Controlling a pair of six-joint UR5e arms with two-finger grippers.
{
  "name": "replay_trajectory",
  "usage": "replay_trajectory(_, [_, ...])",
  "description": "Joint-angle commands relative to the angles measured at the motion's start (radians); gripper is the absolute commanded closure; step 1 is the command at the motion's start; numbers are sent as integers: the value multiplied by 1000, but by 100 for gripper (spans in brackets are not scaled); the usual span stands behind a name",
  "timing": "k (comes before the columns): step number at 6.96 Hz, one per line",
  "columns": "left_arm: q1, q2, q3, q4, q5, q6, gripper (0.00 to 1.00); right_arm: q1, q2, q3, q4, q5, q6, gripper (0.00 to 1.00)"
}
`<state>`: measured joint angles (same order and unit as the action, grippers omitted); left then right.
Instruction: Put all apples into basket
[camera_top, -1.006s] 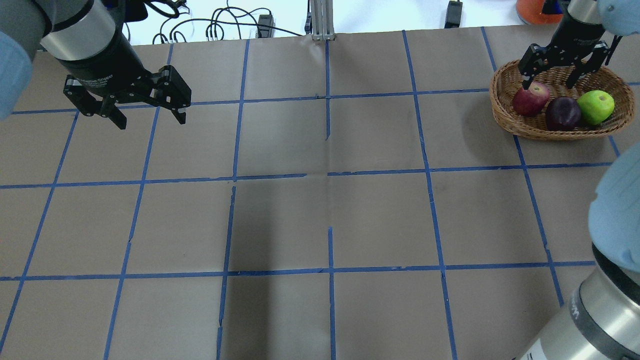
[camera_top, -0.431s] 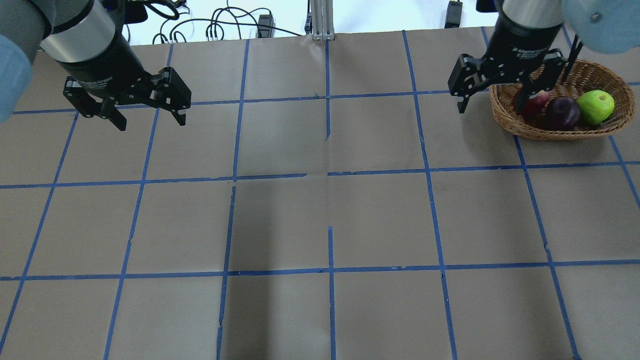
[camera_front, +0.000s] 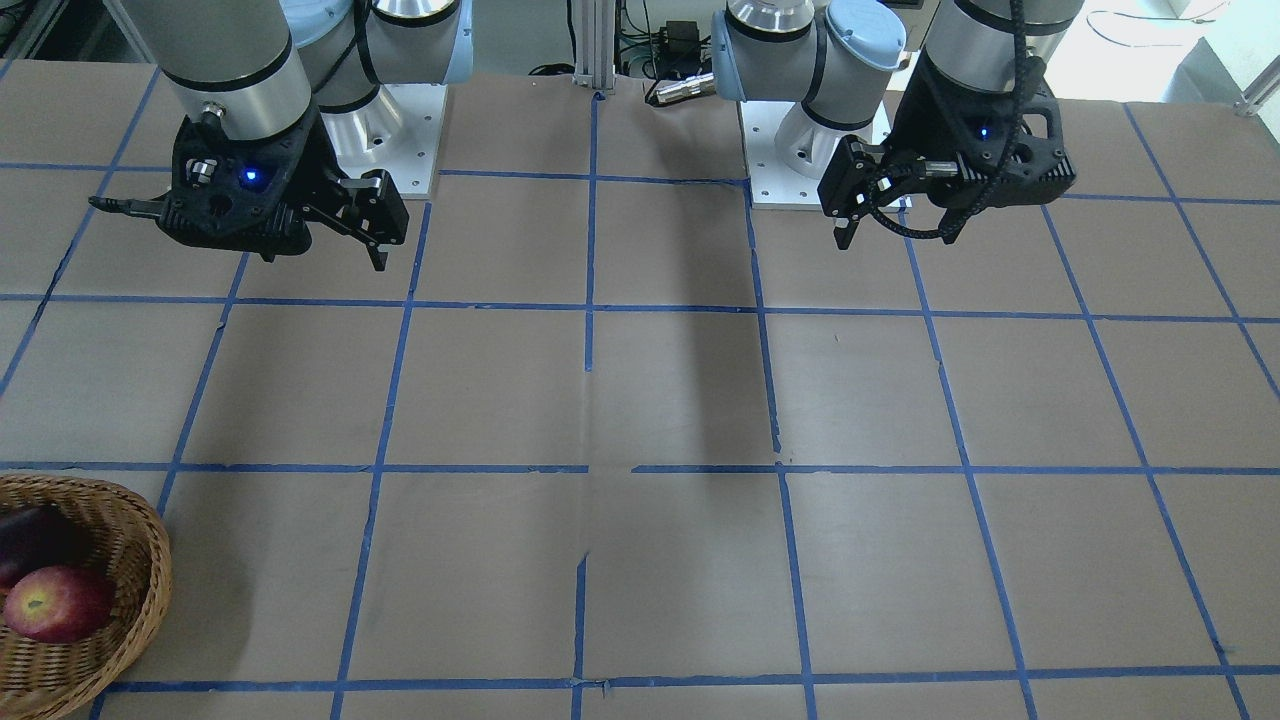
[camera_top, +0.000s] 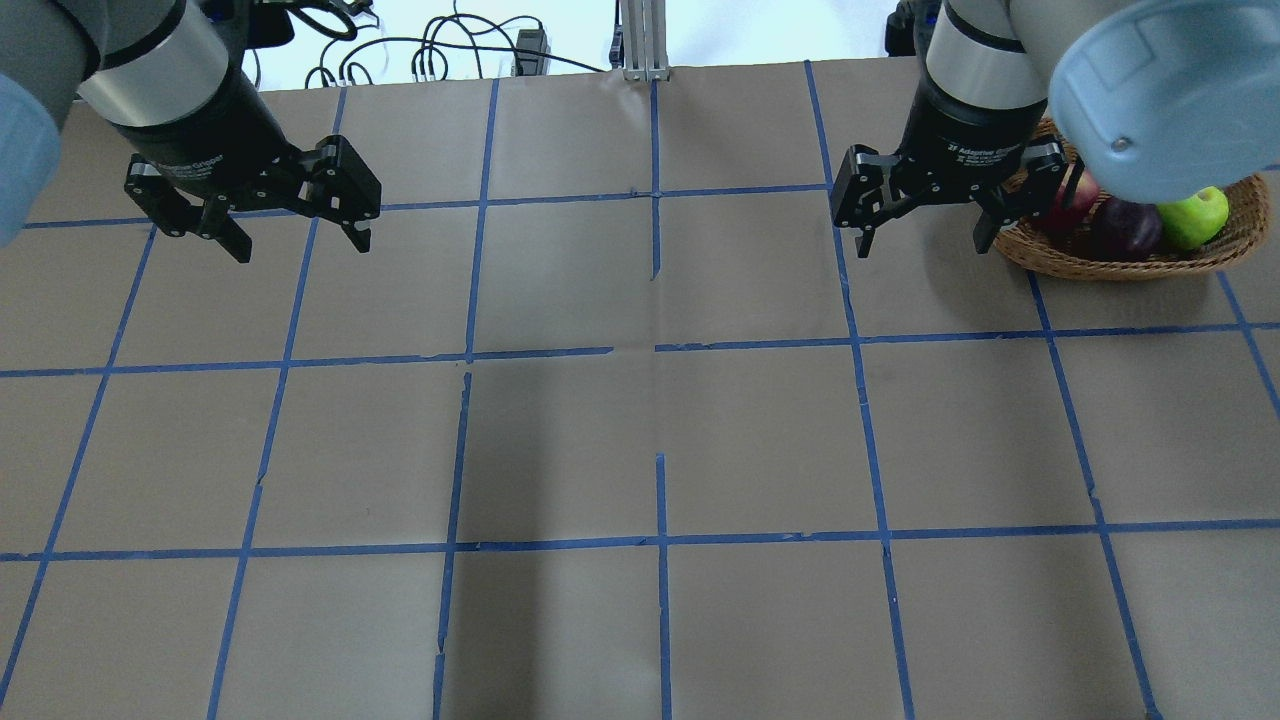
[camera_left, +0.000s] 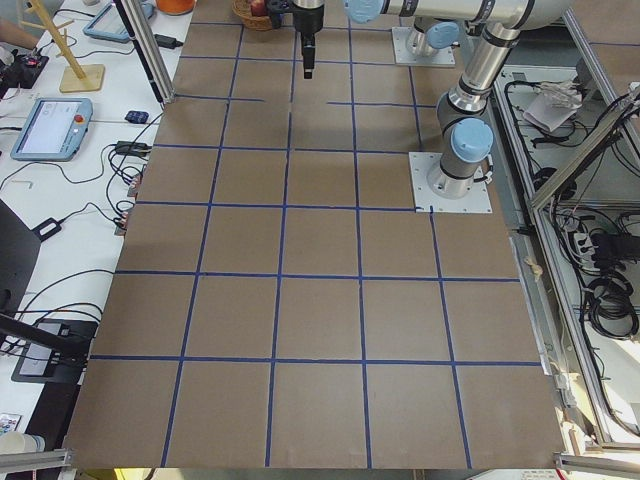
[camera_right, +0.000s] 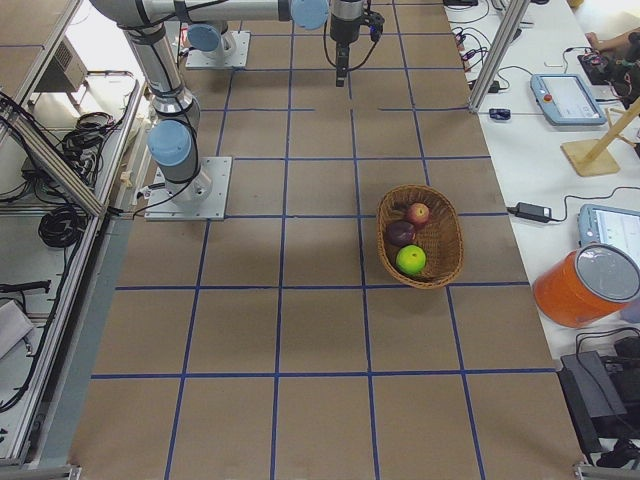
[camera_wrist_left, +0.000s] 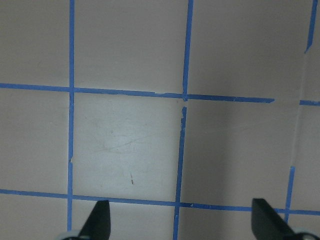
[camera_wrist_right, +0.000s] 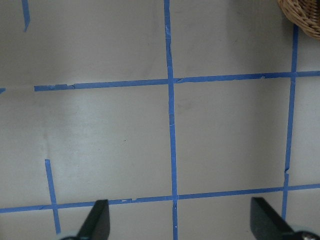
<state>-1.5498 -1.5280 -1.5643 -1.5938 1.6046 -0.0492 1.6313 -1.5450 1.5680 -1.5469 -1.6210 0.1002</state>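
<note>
The wicker basket (camera_top: 1120, 268) stands at the far right of the table. The lime green apple (camera_top: 1195, 218), the maroon apple (camera_top: 1128, 228) and the red apple (camera_top: 1068, 205) all lie inside it; the right arm partly hides them. The right-side view shows basket (camera_right: 452, 240) and apples in full. My right gripper (camera_top: 925, 245) is open and empty, hovering just left of the basket. My left gripper (camera_top: 302, 245) is open and empty at the far left. In the right wrist view only the basket's rim (camera_wrist_right: 302, 15) shows at the top corner.
The table is brown paper with a grid of blue tape. Cables and a metal post (camera_top: 640, 40) lie beyond its far edge. Tablets and an orange bucket (camera_right: 585, 285) sit on the side bench past the basket.
My right gripper has moved left, from over the red apple in the basket to beside the basket, staying open and empty. The left arm has not moved.
</note>
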Motion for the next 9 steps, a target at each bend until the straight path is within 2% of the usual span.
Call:
replay_trajectory(1, [1, -3, 3, 0, 0, 0, 0, -75, -6, 7, 16, 10, -119, 0])
replay_trajectory(5, [2, 2, 0, 0, 0, 3, 0, -100, -85, 32, 34, 12, -60, 0])
replay_trajectory(8, [2, 5, -5, 0, 0, 5, 0, -100, -92, 47, 34, 13, -66, 0])
replay_trajectory(9, [2, 5, -5, 0, 0, 5, 0, -99, -93, 56, 33, 59, -66, 0])
